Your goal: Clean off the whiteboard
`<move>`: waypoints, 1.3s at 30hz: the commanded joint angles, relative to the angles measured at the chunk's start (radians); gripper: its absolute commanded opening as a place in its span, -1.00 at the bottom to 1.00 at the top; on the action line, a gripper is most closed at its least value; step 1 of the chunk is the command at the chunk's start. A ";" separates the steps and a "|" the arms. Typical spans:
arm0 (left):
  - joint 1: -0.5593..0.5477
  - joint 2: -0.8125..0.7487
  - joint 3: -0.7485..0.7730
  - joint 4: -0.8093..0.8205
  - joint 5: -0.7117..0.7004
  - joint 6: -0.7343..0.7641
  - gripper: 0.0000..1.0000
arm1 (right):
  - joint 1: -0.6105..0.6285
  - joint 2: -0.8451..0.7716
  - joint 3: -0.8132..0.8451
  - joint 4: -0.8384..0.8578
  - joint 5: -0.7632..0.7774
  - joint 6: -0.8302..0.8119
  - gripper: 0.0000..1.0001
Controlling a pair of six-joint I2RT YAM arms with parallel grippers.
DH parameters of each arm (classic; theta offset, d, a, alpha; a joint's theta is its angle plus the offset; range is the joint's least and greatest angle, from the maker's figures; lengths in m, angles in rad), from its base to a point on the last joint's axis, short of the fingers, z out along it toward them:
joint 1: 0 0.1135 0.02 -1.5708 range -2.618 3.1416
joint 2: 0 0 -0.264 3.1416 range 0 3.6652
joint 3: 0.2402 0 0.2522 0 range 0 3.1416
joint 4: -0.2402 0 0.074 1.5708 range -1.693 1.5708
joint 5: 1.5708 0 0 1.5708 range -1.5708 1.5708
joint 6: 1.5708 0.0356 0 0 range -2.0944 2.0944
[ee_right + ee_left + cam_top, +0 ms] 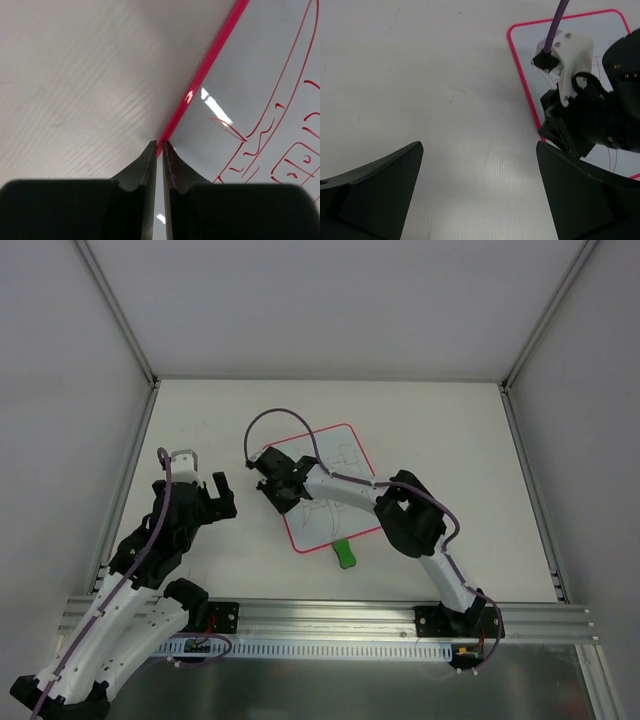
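The whiteboard (340,450) lies flat at mid-table, white with a pink-red border and thin red scribbles (260,75). My right gripper (278,496) reaches across it, pointing down at its left edge. In the right wrist view that gripper (160,143) has its jaws together, with only a hairline gap. The tips sit on the red border, one finger over the table and one over the board. My left gripper (205,472) hovers left of the board, wide open over bare table (479,150), with nothing between its fingers. The left wrist view also shows the right gripper (555,131) at the whiteboard (612,27) edge.
A green eraser lies against the board's near edge. Grey walls and aluminium posts enclose the cream table (450,440). The right arm's purple cable (285,418) loops over the board's far left corner.
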 commanded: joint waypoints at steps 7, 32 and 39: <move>0.013 -0.045 -0.020 0.020 -0.088 -0.036 0.98 | 0.145 -0.053 -0.121 -0.123 -0.181 0.072 -0.74; 0.018 0.046 -0.014 0.018 -0.031 -0.025 0.97 | 0.106 -0.771 -0.806 -0.164 0.208 0.397 0.40; 0.019 0.046 -0.015 0.018 -0.031 -0.024 0.98 | 0.093 -0.849 -0.937 -0.172 0.167 0.550 0.45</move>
